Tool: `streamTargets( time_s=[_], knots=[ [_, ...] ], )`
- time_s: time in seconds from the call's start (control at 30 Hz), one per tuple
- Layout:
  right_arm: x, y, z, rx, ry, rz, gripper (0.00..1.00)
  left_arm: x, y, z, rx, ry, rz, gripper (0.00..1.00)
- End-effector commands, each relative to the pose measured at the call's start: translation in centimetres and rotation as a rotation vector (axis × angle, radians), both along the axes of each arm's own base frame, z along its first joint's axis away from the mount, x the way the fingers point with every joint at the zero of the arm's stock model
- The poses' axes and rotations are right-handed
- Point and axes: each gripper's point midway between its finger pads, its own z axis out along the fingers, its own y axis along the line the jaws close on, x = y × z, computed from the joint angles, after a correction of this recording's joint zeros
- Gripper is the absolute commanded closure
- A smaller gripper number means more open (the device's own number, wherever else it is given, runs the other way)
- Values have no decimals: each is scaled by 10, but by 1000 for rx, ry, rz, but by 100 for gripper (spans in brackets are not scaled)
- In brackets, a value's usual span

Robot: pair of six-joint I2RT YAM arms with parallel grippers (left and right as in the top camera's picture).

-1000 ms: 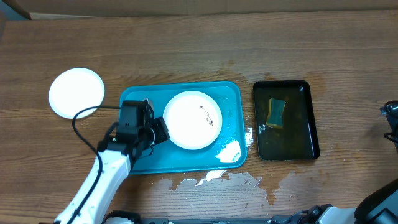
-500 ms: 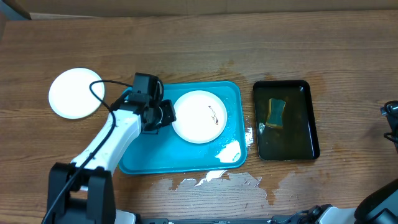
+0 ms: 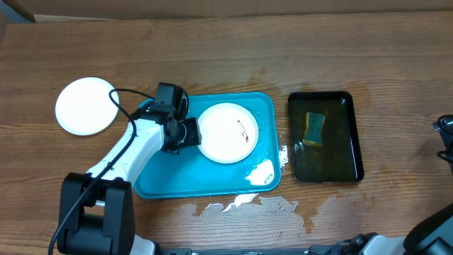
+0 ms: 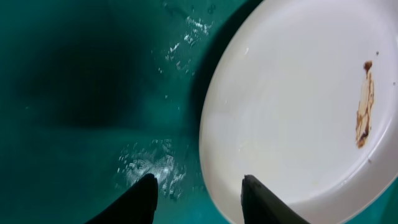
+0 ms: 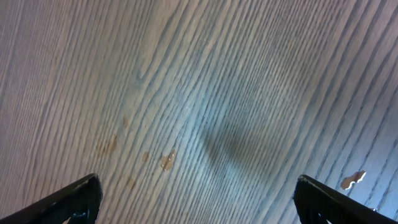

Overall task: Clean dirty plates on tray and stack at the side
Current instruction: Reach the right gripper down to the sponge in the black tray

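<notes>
Left gripper (image 3: 190,132) is down inside the tray (image 3: 205,180), at the left edge of the plate (image 3: 226,132) that sits in the tray's upper middle. In the wrist view its jaws are parted about halfway, with the plate's rim lying in the gap: one finger (image 4: 144,198) over wet teal tray floor, the other (image 4: 260,200) over the white plate (doesn't look like it's pinching anything, there's space on both sides). That plate lies flat and has a thin brown smear (image 3: 244,131) on the side away from the gripper. Water drops glint on the tray floor right next to the rim.

A second plate (image 3: 87,105), plain white, sits on the table (image 3: 212,57) just off the tray's upper left corner, not touching it.

Right of the tray, close beside it, there's a black tray (image 3: 325,166) holding murky liquid with a sponge (image 3: 314,128) lying in it. A pale patch (image 3: 248,205) spreads on the wood along the tray's front edge.

Right gripper (image 5: 199,199) hangs well off to the right of the tray, jaws spread wide over bare wood, nothing between them.
</notes>
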Motion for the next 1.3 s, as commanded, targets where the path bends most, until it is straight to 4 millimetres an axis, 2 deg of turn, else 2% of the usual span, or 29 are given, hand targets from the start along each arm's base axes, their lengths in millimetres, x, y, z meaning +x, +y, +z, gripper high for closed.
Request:
streamTargets(
  time_s=[0.0, 0.1, 0.2, 0.33, 0.5, 0.63, 0.8, 0.83, 0.93, 1.1, 1.17, 1.27],
  knots=[
    [5, -7, 15, -29, -36, -9, 0, 18, 2, 26, 50, -41, -65, 53],
    [5, -7, 15, -29, -36, -9, 0, 24, -3, 41, 49, -55, -83, 52],
    [5, -7, 15, -29, -36, -9, 0, 23, -9, 41, 48, -55, -101, 50],
    [5, -7, 15, -29, -36, -9, 0, 18, -19, 32, 47, -22, -125, 46],
    [5, -7, 15, -29, -36, -9, 0, 10, -30, 8, 26, 53, -153, 37],
    [6, -7, 16, -28, -37, -11, 0, 8, -29, -8, 35, 97, -152, 22],
    [22, -13, 27, -49, -122, -9, 0, 11, -32, -9, 15, 93, -140, 22],
    [30, -4, 29, -1, -171, 14, 0, 12, -36, -8, -3, 89, -144, 23],
    [55, 49, 41, 288, -353, 128, 0, 16, -42, -6, -34, 70, -149, 25],
    [62, 93, 58, 509, -462, 250, 0, 22, -43, -5, -35, 43, -148, 23],
    [67, 111, 63, 526, -477, 337, 0, 22, -43, -6, -35, 45, -147, 21],
    [71, 141, 52, 492, -394, 453, 0, 24, -45, -7, -34, 35, -152, 20]
  ],
)
